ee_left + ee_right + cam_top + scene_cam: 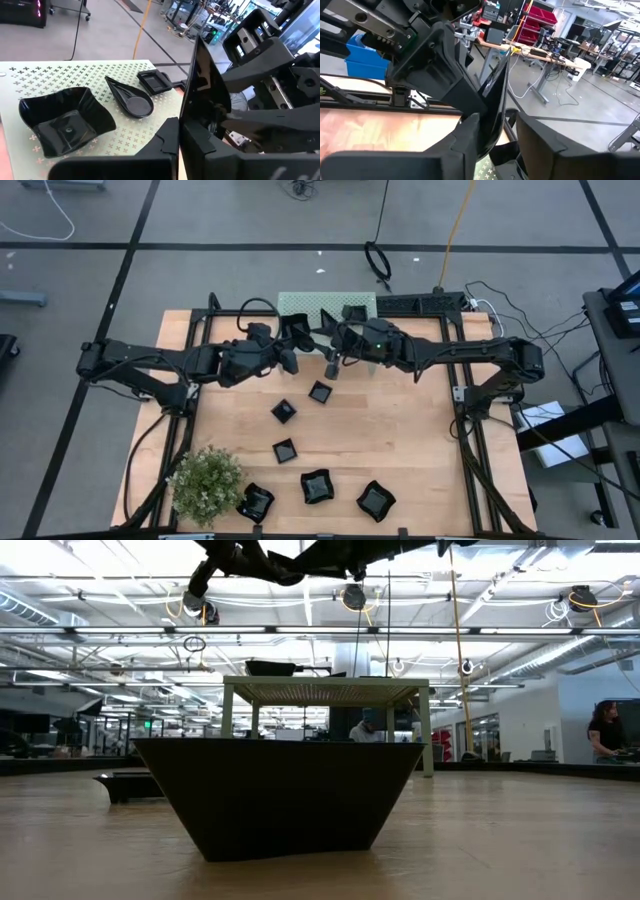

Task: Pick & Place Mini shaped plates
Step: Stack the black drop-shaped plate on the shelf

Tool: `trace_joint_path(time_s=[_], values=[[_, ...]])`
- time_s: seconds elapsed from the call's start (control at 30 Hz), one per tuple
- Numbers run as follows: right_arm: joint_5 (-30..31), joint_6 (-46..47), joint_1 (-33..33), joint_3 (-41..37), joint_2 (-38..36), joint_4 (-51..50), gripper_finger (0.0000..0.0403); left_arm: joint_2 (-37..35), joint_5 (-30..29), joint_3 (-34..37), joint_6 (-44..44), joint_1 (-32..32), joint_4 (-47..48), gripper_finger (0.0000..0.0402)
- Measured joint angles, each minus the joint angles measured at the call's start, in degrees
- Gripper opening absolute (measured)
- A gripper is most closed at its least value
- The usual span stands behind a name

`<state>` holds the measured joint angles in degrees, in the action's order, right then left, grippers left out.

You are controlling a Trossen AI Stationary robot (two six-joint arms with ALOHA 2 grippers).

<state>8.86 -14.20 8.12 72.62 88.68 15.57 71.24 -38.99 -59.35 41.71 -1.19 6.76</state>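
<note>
Two grippers meet over one plate above the mint-green stand [325, 305].
Left gripper [180, 135] fingers pinch the upright mini plate [205, 95]; right gripper [497, 135] fingers straddle it, apparently a handover.

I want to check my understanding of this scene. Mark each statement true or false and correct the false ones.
1. Three black plates lie on the mint-green stand: a wavy-edged square plate, a teardrop plate and a small square plate. True.
2. The plant stands on the right arm's side. False: it is at a table corner on the left arm's side.
3. The left pincer is shut on a held plate standing on edge. True.
4. The right pincer waits far away. False: it is at the held plate, facing the left pincer.
5. Only teardrops lie on the wooden table. False: small squares and wavy-edged squares lie there.
</note>
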Motion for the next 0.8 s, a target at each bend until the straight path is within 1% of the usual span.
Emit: trace_joint_path(time_s=[0.17, 0.3, 0.63, 0.7, 0.8], values=[[0.1, 0.0, 0.0, 0.0, 0.0, -0.1, 0.0059, 0.0, 0.1, 0.0, 0.0, 0.0, -0.4, 0.0026], [0.3, 0.4, 0.0, 0.0, 0.0, 0.1, 0.0011, 0.0, 0.4, 0.0, 0.0, 0.0, -0.3, 0.0029], [0.6, 3.0, 0.1, 0.0, 0.0, 0.1, 0.0003, 0.0, 0.4, 0.0, 2.6, 0.0, -1.2, 0.0033], [0.7, 3.0, 0.1, 0.0, 0.0, 0.0, 0.0002, 0.0, 0.4, 0.0, 3.4, -0.1, -1.3, 0.0042], [0.7, 3.0, 0.1, 0.0, 0.0, -0.2, 0.0001, 0.0, 0.6, -0.1, 3.8, 0.0, -1.9, 0.0071]])
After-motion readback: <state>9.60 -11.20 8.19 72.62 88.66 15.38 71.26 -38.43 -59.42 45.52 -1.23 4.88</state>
